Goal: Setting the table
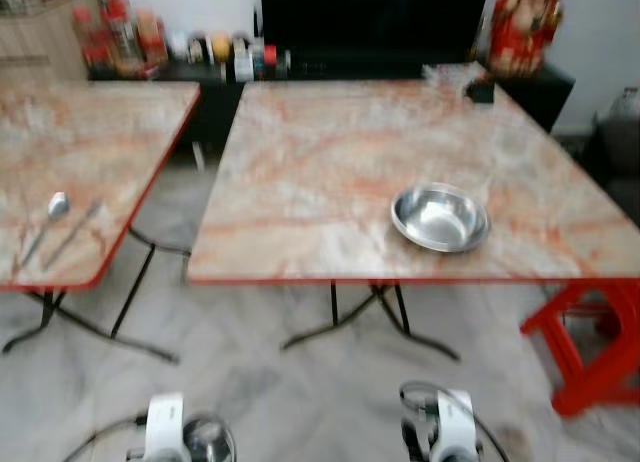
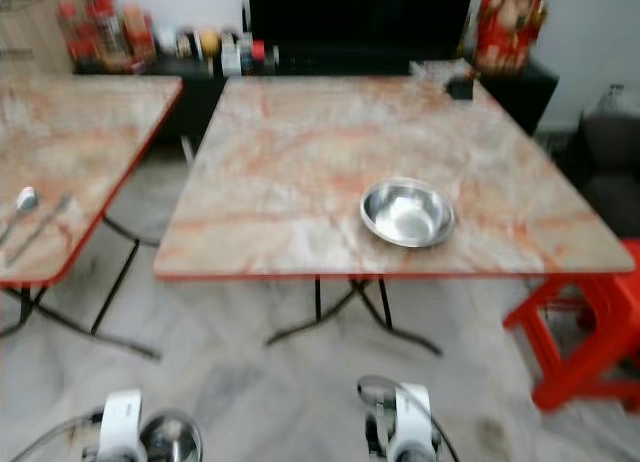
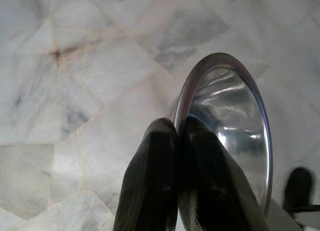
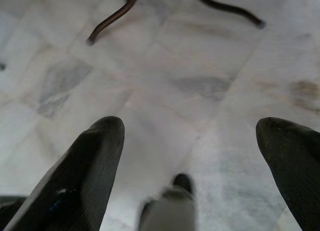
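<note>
We see two marble-patterned folding tables with red edges standing side by side on a pale marble floor (image 1: 260, 382), the whole scene slightly blurred. The larger table (image 1: 330, 172) fills the centre of the left eye view, and a steel bowl (image 1: 440, 217) sits upright on it toward the lower right of its top, near the front edge. The smaller table (image 1: 90, 152) occupies the left side of the frame, and on it, at the lower left, a spoon (image 1: 50, 217) lies beside a second long utensil (image 1: 72, 234) that we cannot identify through the blur. At the bottom left of the frame our left arm hangs low, and its left gripper (image 3: 177, 141) is clamped on the rim of a second steel bowl (image 3: 235, 136); in the left wrist view the two black fingers (image 3: 150, 186) pinch the rim between them, with the bowl tilted on its edge above the floor tiles. The same held bowl glints at the bottom left of the left eye view, just beside the wrist. At the bottom centre-right our right arm hangs too, and the right gripper (image 4: 190, 136) has its fingers spread wide apart with nothing between them, pointing down at the floor near the black table legs (image 4: 115, 16). A red plastic stool (image 1: 590, 342) stands at the lower right of the frame, partly under the larger table's corner. Along the top, a dark cabinet (image 1: 380, 62) carries bottles and jars (image 1: 220, 52), with a red figurine (image 1: 525, 27) at the upper right.
</note>
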{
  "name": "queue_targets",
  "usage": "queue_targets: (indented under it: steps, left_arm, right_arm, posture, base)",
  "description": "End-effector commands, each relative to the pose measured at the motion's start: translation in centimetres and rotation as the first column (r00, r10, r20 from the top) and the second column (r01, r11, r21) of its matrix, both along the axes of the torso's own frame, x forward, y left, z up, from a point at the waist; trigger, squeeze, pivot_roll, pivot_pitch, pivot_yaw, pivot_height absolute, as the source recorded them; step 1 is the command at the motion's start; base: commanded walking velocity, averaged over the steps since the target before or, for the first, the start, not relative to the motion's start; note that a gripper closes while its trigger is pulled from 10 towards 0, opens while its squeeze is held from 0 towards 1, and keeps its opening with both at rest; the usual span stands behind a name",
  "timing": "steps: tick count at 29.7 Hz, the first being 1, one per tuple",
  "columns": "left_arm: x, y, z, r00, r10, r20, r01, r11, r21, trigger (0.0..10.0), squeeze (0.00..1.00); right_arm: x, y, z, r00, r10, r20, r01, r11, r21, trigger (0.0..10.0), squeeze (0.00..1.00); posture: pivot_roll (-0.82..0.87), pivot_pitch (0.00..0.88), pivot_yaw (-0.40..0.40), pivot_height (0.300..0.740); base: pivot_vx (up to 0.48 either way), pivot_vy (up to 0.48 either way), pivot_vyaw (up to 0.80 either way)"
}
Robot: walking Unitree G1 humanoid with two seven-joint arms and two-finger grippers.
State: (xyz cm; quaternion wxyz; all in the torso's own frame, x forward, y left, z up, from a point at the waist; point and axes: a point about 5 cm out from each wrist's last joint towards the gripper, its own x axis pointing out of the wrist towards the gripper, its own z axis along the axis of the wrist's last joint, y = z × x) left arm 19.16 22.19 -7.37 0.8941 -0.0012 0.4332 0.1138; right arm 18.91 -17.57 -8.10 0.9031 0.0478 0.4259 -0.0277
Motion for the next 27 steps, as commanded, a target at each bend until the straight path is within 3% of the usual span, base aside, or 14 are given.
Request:
queue_targets:
  steps: [1, 21, 27]
  left_arm:
    - [0.24, -0.62, -0.01, 1.0, -0.005, 0.004, 0.005, 1.0, -0.013, 10.0, 0.0]
    - [0.35, -0.79, 0.01, 1.0, 0.006, 0.011, -0.006, 1.0, -0.019, 10.0, 0.0]
    - [0.46, -1.16, 0.06, 0.999, 0.019, 0.042, -0.017, 0.999, -0.048, 10.0, 0.0]
  right_arm:
    - [-0.26, -0.94, -0.04, 1.0, -0.01, -0.01, 0.009, 1.0, -0.027, 10.0, 0.0]
    - [-0.44, -1.28, -0.09, 0.999, -0.039, -0.014, 0.038, 0.999, -0.027, 10.0, 0.0]
    - [-0.42, -1.38, -0.06, 0.999, -0.048, -0.011, 0.048, 0.998, -0.028, 10.0, 0.0]
  posture:
    - [-0.04, 0.0, -0.017, 0.74]
    - [-0.04, 0.0, -0.022, 0.74]
    - [-0.04, 0.0, -0.024, 0.74]
  base:
    - [0.0, -0.36, 0.0]
    - [0.0, -0.359, 0.0]
    - [0.0, 0.0, 0.0]
